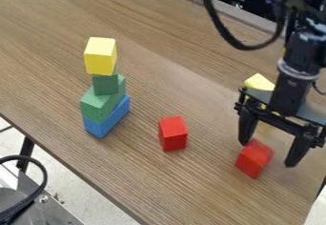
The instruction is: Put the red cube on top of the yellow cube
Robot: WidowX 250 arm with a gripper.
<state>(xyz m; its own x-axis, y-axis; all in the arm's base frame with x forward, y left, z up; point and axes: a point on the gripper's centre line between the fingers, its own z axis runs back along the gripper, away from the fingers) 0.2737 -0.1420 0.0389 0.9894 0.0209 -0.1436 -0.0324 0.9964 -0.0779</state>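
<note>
Wood-grain table (137, 171): brown surface, set diagonally, with pale floor (66, 193) seen beyond its lower left edge.
Stack under the yellow cube: a blue, apparently wooden oblong block (109, 120) was overlain by a green oblong block (98, 106) and a smaller green cube (106, 85), both apparently wooden.
Yellow cube (100, 59): solid, apparently wooden, carried at the top of the stack.
Red cube (172, 134): solid, apparently wooden, seated on the table between the stack and the gripper.
Angular red block (251, 162): apparently wooden, located beneath the gripper; which red piece was intended could not be told.
Pale yellow block (259, 81): material uncertain, partly hidden behind the gripper.
Black two-finger gripper (268, 153): fingers spread wide, nothing seen pinched; a gap was left between one finger and the angular red block.
Risk at pickup: the angular red block might have been knocked over or gripped off-centre if the fingers had been lowered out of line with its faces.
Risk at placement: the narrow stack was judged easily toppled, by a sideways brush, excess downward force or an off-centre release on the yellow cube.
</note>
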